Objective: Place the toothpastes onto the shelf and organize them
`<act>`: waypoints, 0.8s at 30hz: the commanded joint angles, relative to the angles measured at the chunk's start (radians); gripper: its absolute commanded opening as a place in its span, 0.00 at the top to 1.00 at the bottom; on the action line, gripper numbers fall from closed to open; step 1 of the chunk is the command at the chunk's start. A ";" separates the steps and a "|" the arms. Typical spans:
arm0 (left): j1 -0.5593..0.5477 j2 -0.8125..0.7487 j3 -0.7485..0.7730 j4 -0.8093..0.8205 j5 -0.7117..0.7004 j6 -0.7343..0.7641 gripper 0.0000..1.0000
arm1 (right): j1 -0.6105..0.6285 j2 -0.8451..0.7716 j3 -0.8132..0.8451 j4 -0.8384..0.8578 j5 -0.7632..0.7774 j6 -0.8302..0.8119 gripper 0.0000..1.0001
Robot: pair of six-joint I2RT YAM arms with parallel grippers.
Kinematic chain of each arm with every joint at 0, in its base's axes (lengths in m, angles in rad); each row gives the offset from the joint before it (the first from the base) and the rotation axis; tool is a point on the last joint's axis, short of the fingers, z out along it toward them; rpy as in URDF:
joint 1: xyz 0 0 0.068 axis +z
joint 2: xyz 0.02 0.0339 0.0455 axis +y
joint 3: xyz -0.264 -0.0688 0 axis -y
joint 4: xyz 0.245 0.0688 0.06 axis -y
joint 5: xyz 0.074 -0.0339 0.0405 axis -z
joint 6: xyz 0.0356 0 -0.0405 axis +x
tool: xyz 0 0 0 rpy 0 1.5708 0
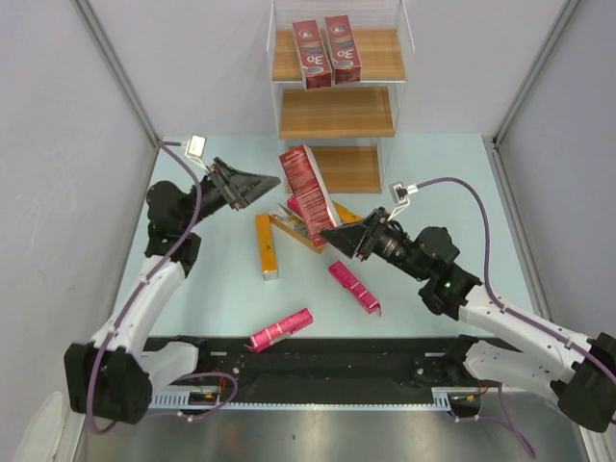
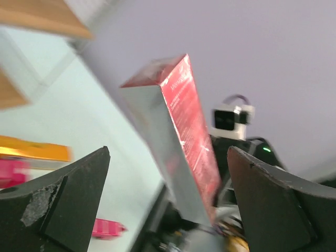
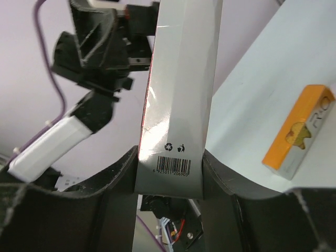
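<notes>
The long dark red cardboard toothpaste carton (image 1: 308,192), tilted above the pale table (image 1: 207,289) before the stepped wooden shelf (image 1: 337,114), is clamped only at its lower end by the right gripper (image 3: 170,173) (left gripper (image 2: 168,152) jaws wide apart), so it may pivot or slip.

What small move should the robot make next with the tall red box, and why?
Probably the right pincer should carry the dark red carton away toward the shelf. It is shut on the carton's lower end, while the left pincer stands open, with a gap on each side of the carton. Two similar cartons already stand on the shelf's top board.
</notes>
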 commanded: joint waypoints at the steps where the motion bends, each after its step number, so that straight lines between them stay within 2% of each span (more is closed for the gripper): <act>1: 0.002 -0.141 0.134 -0.655 -0.328 0.473 0.00 | -0.054 -0.082 0.008 -0.032 0.009 0.004 0.82; 5: 0.002 -0.215 0.151 -0.776 -0.455 0.591 0.00 | -0.107 -0.125 0.027 -0.095 -0.012 0.002 0.82; 14: 0.002 -0.172 0.159 -0.854 -0.458 0.656 0.00 | -0.131 -0.092 0.211 -0.335 -0.075 -0.110 0.83; 24: 0.002 -0.164 0.172 -0.910 -0.522 0.739 0.00 | -0.194 0.080 0.405 -0.307 -0.213 -0.162 0.85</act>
